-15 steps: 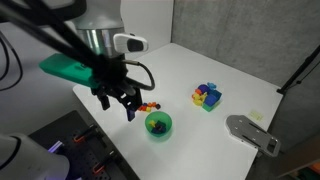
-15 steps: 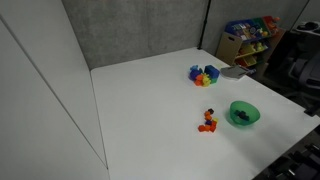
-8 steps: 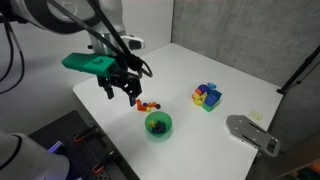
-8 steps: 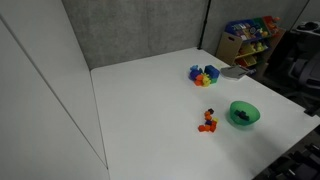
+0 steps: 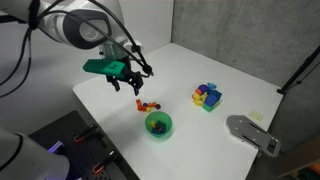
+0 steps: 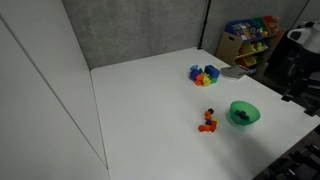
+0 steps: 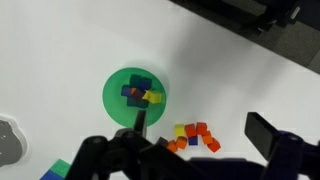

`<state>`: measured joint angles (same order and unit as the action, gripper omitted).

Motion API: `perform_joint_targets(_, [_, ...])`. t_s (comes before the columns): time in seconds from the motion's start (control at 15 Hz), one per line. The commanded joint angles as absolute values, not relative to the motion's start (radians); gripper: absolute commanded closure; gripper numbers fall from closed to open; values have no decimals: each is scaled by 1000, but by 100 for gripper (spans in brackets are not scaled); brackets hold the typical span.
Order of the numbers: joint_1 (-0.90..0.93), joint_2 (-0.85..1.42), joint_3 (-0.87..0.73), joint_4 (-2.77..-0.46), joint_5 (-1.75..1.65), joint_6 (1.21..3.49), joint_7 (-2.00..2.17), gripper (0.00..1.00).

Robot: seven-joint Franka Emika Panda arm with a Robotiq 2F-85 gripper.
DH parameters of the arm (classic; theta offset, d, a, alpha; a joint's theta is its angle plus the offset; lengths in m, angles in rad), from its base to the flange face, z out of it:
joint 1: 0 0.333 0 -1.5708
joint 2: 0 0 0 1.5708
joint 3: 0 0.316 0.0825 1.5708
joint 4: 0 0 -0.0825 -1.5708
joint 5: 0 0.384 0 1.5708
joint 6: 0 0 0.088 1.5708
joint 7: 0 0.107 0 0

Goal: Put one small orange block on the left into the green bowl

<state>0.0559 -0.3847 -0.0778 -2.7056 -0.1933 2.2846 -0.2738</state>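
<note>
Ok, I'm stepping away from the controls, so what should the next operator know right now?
The gripper hovers above the table, jaws open and empty.
The small orange blocks lie in a cluster on the table beside the green bowl; none is gripped.
The bowl holds several coloured blocks; I cannot tell whether one is orange.
Left to do: check the bowl and, if needed, pick one orange block and drop it in.

White table (image 6: 150,105), grey wall (image 6: 130,30)
</note>
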Motion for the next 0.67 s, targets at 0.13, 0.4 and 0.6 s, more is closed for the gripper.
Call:
perform_joint_targets(0.13, [106, -159, -76, -2665, -60, 2528, -380, 0])
perform_joint_targets(0.4, [113, -21, -48, -2622, 31, 2630, -442, 0])
perform_joint_targets(0.6, [100, 70, -8, -2577, 54, 2683, -460, 0])
